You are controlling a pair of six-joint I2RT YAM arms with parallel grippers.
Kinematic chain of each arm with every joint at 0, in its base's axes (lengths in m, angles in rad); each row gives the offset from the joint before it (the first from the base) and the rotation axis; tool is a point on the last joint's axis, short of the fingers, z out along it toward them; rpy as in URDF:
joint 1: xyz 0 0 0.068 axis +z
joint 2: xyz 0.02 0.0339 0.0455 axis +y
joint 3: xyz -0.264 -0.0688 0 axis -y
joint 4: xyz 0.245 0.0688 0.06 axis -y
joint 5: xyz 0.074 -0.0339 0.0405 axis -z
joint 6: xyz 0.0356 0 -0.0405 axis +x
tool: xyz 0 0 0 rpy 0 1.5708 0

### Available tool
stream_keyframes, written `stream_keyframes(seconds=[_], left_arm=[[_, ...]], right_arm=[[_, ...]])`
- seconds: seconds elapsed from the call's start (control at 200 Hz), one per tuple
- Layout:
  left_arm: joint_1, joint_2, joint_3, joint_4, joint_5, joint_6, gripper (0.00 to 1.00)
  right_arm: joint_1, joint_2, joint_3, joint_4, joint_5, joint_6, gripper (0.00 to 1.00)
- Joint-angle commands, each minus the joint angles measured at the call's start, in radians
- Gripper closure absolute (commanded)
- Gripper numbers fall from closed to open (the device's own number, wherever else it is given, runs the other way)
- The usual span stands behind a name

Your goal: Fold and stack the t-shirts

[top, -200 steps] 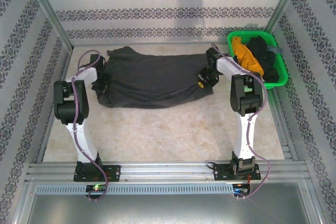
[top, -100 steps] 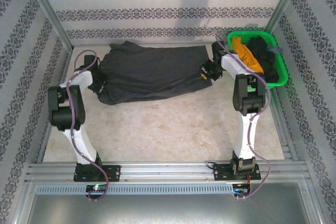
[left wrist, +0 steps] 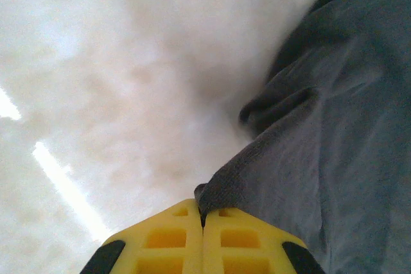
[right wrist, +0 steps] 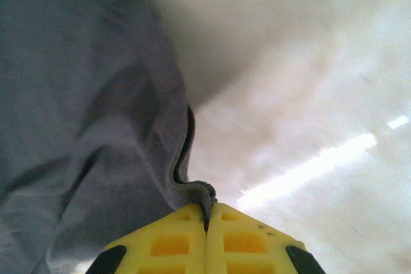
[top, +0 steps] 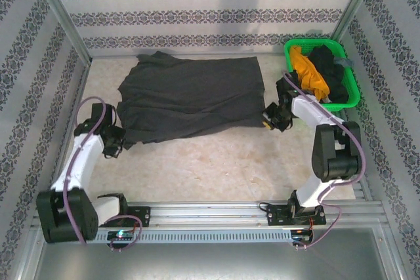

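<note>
Both arms have drawn back toward the near edge since a second ago, and the charcoal-grey t-shirt (top: 190, 100) now lies spread wider and flatter than it did then. In its wrist view, the left hand (left wrist: 203, 215) has its yellow fingers (left wrist: 167, 239) pressed together, with a small fold of the shirt's edge pinched in the seam between them. The grey cloth runs up and to the right from that pinch, over the pale surface (left wrist: 115, 81). The right hand (right wrist: 207, 215) is clamped the same way. Its yellow fingers (right wrist: 247, 242) meet on a rolled bit of hem, and the cloth spreads away to the left of it. From above, the left hand (top: 115, 142) sits at the shirt's near left corner and the right hand (top: 270, 120) at its near right corner, both raised above the surface. The shirt reaches from them toward the far wall, with its left side still rumpled. At the far right corner stands a green basket (top: 315, 42) holding a mustard-yellow shirt (top: 307, 73) and a black shirt (top: 329, 70), heaped side by side.
</note>
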Motion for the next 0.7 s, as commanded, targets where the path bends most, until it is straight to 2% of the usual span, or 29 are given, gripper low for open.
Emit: stream_keyframes(seconds=[0.0,0.125,0.4,0.57,0.699], left_arm=[[-0.004,-0.153,-0.041,-0.245,-0.042,-0.025,1.0],[-0.005,-0.287,-0.064,-0.382,-0.056,-0.026,1.0],[-0.007,-0.494,-0.138,-0.547,0.06,-0.066,1.0],[-0.008,-0.483,-0.164,-0.57,0.083,0.002,1.0],[-0.008,-0.487,-0.186,-0.541,0.071,-0.016,1.0]], right_arm=[[-0.005,-0.104,-0.103,-0.026,0.042,-0.043,1.0],[-0.02,-0.189,-0.185,-0.052,0.086,-0.089,1.0],[-0.062,-0.239,-0.273,-0.078,0.107,-0.173,1.0],[-0.08,-0.237,-0.307,-0.076,0.094,-0.21,1.0],[-0.081,-0.232,-0.327,-0.054,0.061,-0.214,1.0]])
